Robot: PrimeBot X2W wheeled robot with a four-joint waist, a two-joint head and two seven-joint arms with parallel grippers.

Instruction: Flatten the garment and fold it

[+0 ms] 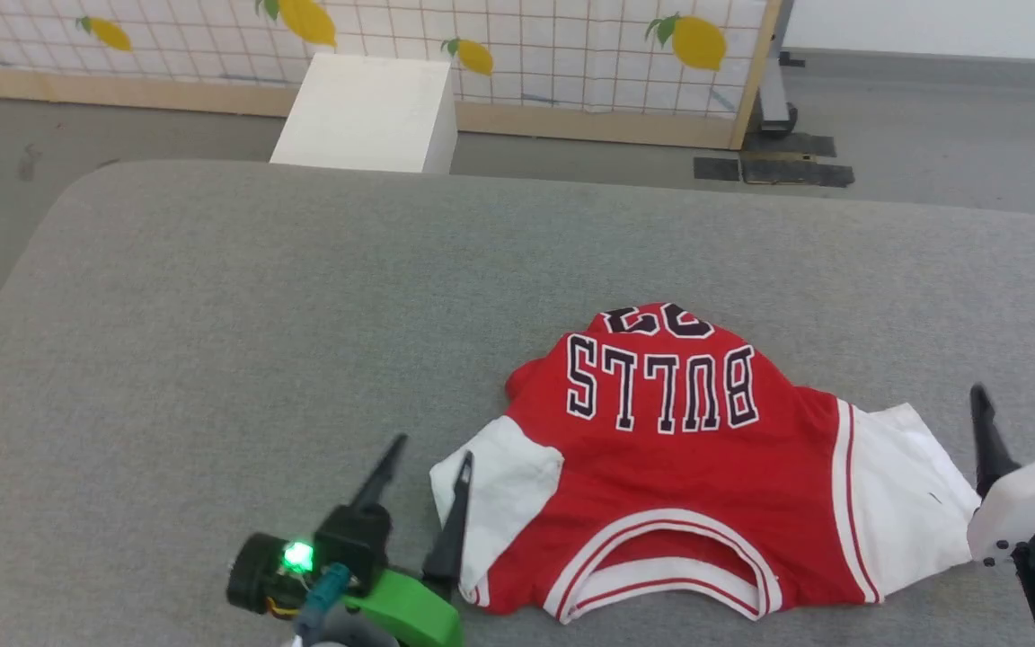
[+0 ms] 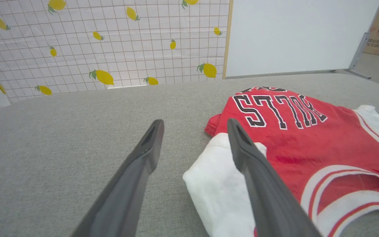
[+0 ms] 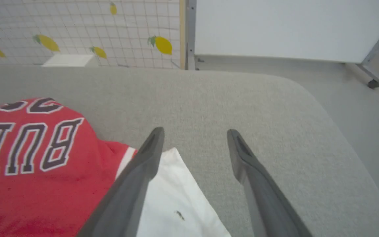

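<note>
The garment (image 1: 688,458), a red shirt with white sleeves and black lettering, lies on the grey surface (image 1: 302,314) with its collar toward me and its far part folded under or bunched. My left gripper (image 1: 432,449) stands open at the white left sleeve (image 2: 215,191), one finger (image 2: 248,154) over the sleeve, the other over bare surface. My right gripper (image 1: 1016,409) is open beside the white right sleeve (image 3: 173,204); nothing sits between its fingers (image 3: 146,158). The garment (image 2: 294,138) spreads to the right in the left wrist view and the garment (image 3: 38,158) to the left in the right wrist view.
A white box (image 1: 369,112) stands on the floor beyond the surface's far edge, before a lemon-print screen (image 1: 526,45). A white board on a wheeled frame (image 3: 372,82) stands to the right. The surface's rounded corner (image 3: 308,92) drops off to the floor.
</note>
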